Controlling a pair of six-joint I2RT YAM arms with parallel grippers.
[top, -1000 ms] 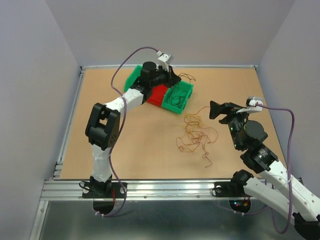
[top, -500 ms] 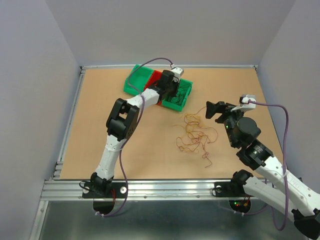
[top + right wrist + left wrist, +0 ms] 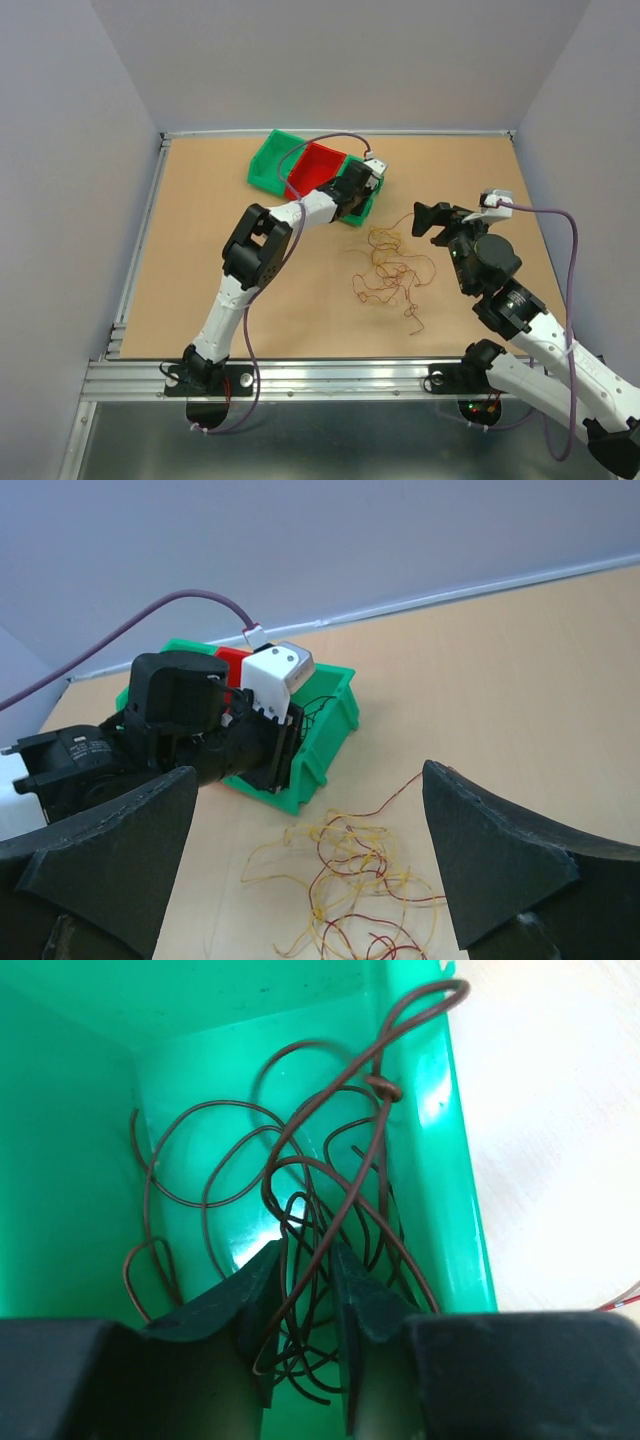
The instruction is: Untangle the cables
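- Left gripper (image 3: 307, 1256) is down inside the right-hand green plastic bin (image 3: 440, 1190). Its two black fingers (image 3: 250, 1290) are parted by a narrow gap, not pressed together.
- Thin dark brown cable strands (image 3: 300, 1175) lie in loose loops on that bin's floor. A few run through the gap between the fingers. Cannot tell whether they touch the pads. One knotted loop rises over the bin's right rim.
- Top view: three open bins in a row, touching, at the far middle of the tan wooden table (image 3: 210, 240). They are a green plastic end bin (image 3: 268, 165), a red plastic middle bin (image 3: 318, 165), and the green one under the left gripper (image 3: 365, 188).
- A loose clump of curly orange-yellow and dark red cables (image 3: 390, 268) lies flat on the table, near the right-hand green bin but apart from it. One red strand trails out toward the right.
- Right gripper (image 3: 428, 221) is just right of the clump and faces the bins. Its black fingers (image 3: 500, 860) are spread wide with nothing between them.
- Right wrist view: a white camera block (image 3: 270, 678) sits on the left wrist, fed by a thick purple lead (image 3: 150, 625).
- Pale lettering on the left arm's black housing (image 3: 85, 748) is too small to read.
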